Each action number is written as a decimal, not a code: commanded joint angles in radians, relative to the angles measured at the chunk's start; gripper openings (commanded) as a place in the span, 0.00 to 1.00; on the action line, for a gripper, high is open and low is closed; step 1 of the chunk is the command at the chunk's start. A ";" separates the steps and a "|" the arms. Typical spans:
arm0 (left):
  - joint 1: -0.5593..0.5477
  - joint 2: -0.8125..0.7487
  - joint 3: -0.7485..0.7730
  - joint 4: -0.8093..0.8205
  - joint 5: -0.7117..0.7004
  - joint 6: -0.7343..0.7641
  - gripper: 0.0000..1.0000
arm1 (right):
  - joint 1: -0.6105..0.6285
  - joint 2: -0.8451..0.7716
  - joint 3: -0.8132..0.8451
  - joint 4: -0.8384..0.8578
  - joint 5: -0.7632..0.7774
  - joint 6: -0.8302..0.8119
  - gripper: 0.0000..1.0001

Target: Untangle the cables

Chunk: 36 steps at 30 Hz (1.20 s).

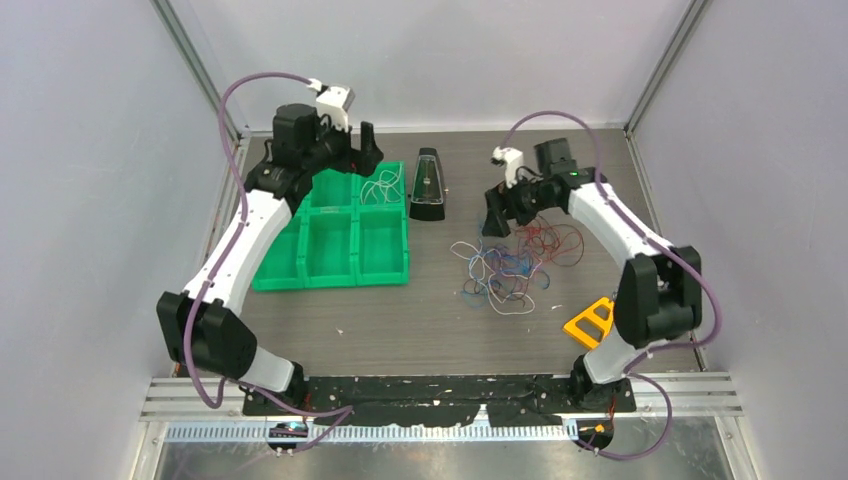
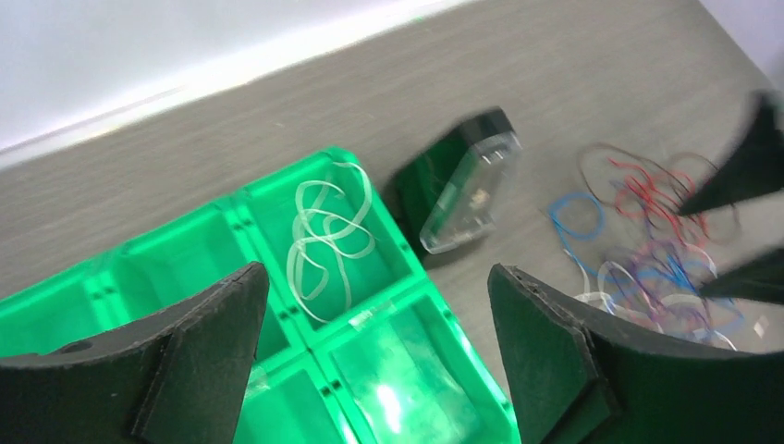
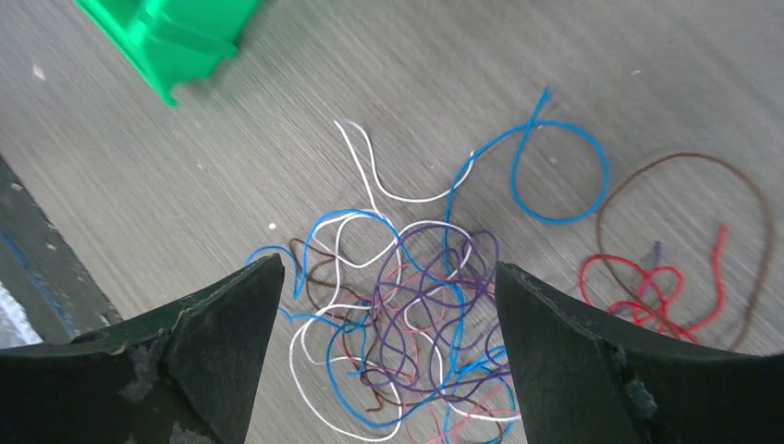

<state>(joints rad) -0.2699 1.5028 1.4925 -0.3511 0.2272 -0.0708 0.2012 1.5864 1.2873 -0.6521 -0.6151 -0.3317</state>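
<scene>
A tangle of thin cables (image 1: 503,272) in blue, white, purple, pink and brown lies on the table right of centre. Loose red and brown cables (image 1: 556,240) lie beside it. My right gripper (image 1: 497,222) hovers just behind the tangle. In the right wrist view it (image 3: 388,268) stands open above the tangle (image 3: 416,324), holding nothing, with a blue loop (image 3: 555,171) and a red cable (image 3: 647,287) farther off. A white cable (image 1: 382,185) lies coiled in the back right compartment of the green bin tray (image 1: 300,272). My left gripper (image 1: 366,140) is open above the tray (image 2: 377,271), clear of the white cable (image 2: 324,240).
A black wedge-shaped device with a clear cover (image 1: 428,185) stands between the tray and the tangle; the left wrist view shows it (image 2: 467,190) too. A yellow triangular piece (image 1: 590,320) lies near the right arm's base. Grey walls close in the table on three sides.
</scene>
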 commanded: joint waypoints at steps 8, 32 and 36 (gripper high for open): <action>-0.006 -0.152 -0.240 0.151 0.367 0.103 0.92 | 0.195 0.298 0.100 0.082 0.151 -0.076 0.76; -0.388 0.011 -0.219 0.257 0.453 0.566 0.87 | 0.141 -0.181 0.044 -0.162 -0.339 -0.372 0.07; -0.418 0.040 -0.183 0.248 0.472 0.580 0.72 | 0.143 -0.207 0.051 -0.183 -0.337 -0.389 0.07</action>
<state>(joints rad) -0.6632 1.5265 1.2469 -0.1513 0.6922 0.4564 0.3405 1.4284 1.3231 -0.7998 -0.9127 -0.6731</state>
